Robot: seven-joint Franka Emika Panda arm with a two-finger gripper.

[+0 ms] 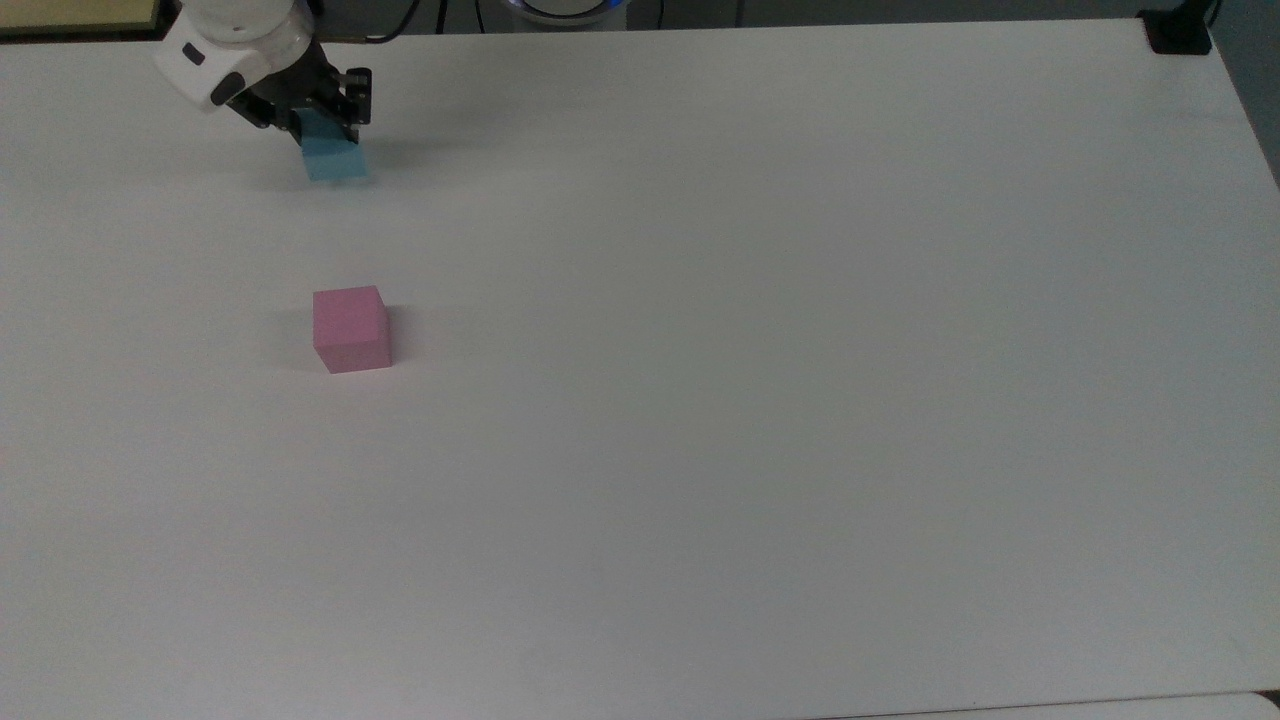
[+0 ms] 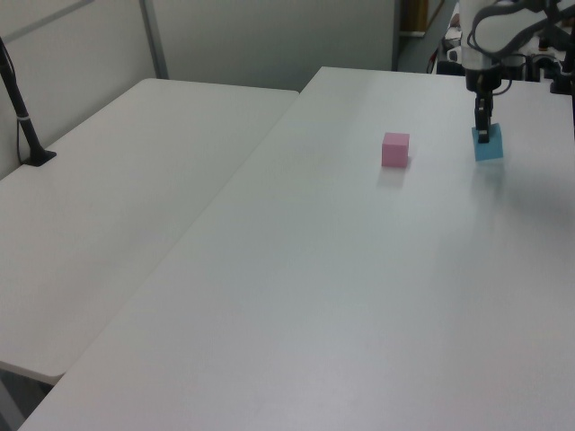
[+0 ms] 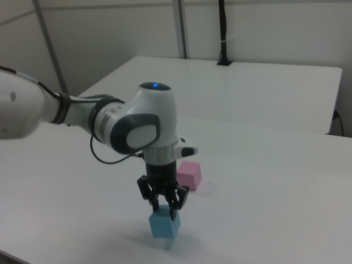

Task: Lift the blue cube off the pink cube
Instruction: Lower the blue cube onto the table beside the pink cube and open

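The blue cube point(image 1: 337, 163) is low at the table point(image 1: 800, 400), near the far left corner in the top view, and its underside is still slightly above the surface. My gripper point(image 1: 325, 135) points straight down and is shut on the cube's upper part. In the right view the fingers point(image 3: 177, 204) clamp the top of the blue cube point(image 3: 165, 225). The pink cube point(image 1: 350, 328) stands alone on the table, well apart from the blue one. In the left view the pink cube point(image 2: 395, 149) is to the left of the blue cube point(image 2: 488, 146) and the gripper point(image 2: 483, 135).
A black mount point(image 1: 1178, 32) sits at the table's far right corner in the top view. A second white table point(image 2: 117, 197) adjoins on the left view's left, with a black post point(image 2: 22, 117) on it. The white arm point(image 3: 137, 126) rises above the gripper.
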